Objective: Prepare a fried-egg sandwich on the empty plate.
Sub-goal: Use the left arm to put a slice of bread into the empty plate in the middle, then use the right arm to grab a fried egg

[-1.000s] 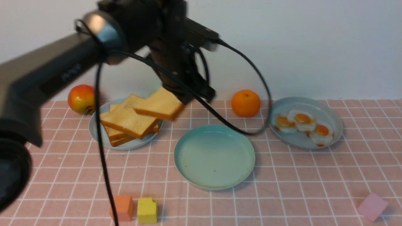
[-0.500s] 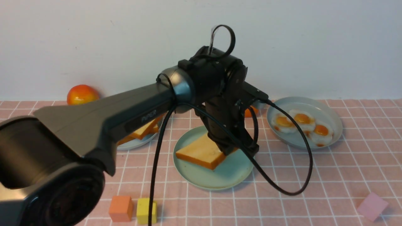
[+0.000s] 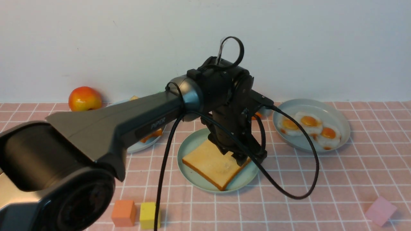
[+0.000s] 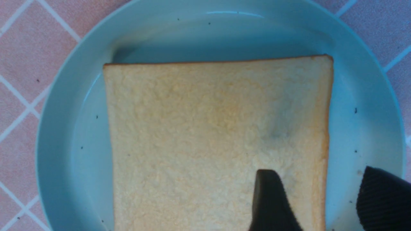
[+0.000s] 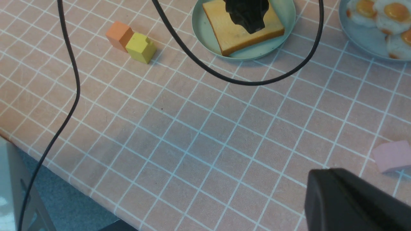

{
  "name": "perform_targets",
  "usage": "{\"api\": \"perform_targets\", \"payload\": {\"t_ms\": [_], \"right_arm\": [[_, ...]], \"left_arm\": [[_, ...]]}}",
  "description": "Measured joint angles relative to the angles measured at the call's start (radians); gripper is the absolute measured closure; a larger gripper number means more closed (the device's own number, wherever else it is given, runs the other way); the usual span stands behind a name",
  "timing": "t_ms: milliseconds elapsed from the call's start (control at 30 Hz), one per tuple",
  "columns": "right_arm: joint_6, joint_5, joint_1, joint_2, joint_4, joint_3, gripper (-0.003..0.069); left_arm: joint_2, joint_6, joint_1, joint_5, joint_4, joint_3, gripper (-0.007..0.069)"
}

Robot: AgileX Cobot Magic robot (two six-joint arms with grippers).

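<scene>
A golden toast slice [image 3: 212,165] lies flat on the mint-green empty plate [image 3: 249,175]. My left gripper [image 3: 244,158] stands just over the slice's right corner. In the left wrist view my left gripper [image 4: 318,179] is open: one finger is over the toast [image 4: 208,138], the other over the bare plate [image 4: 61,128]. Three fried eggs [image 3: 310,121] lie on the grey plate [image 3: 342,123] at the right. No sandwich is in view. My right gripper [image 5: 324,183] shows only in its own wrist view, fingers together, above the tablecloth near the front.
The pale blue plate [image 3: 138,148] with more toast [image 3: 151,135] is mostly hidden behind my left arm. An apple [image 3: 84,98] sits back left. Orange [image 3: 123,212] and yellow [image 3: 150,215] blocks lie front left, a pink block [image 3: 380,210] front right. A black cable [image 3: 289,195] loops beside the mint plate.
My left gripper carried the toast slice from the stack to the mint-green plate. The slice hung tilted in the jaws, and now it lies flat with the jaws apart.
</scene>
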Motion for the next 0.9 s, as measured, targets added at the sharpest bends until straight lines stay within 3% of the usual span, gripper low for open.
{"api": "perform_targets", "payload": {"t_ms": [133,267,367,467,633,700,900], "right_arm": [[0.000,0.000,0.000,0.000,0.003,0.000,0.0616],[0.000,0.000,0.000,0.023,-0.002,-0.001,0.0615],[0.000,-0.002,0.000,0.099,-0.004,-0.002,0.0610],[-0.009,-0.066,0.000,0.205,-0.017,-0.002,0.0603],[-0.045,-0.168,0.000,0.351,-0.060,-0.002,0.0599],[-0.051,-0.233,0.000,0.439,-0.096,-0.002,0.0597],[-0.052,-0.285,-0.057,0.634,-0.186,-0.060,0.0596]], "left_arm": [[-0.084,-0.015,0.000,0.030,-0.067,0.002,0.0153],[-0.230,-0.019,0.000,0.103,-0.121,0.003,0.0251],[-0.413,-0.022,0.000,0.200,-0.148,0.001,0.0466],[-0.567,-0.041,0.000,0.232,-0.155,0.023,0.0613],[-0.769,-0.069,0.000,0.232,-0.155,0.189,0.0612],[-0.917,-0.075,0.000,0.229,-0.154,0.359,0.0612],[-1.279,-0.078,0.000,0.027,-0.162,0.824,0.0612]]}}
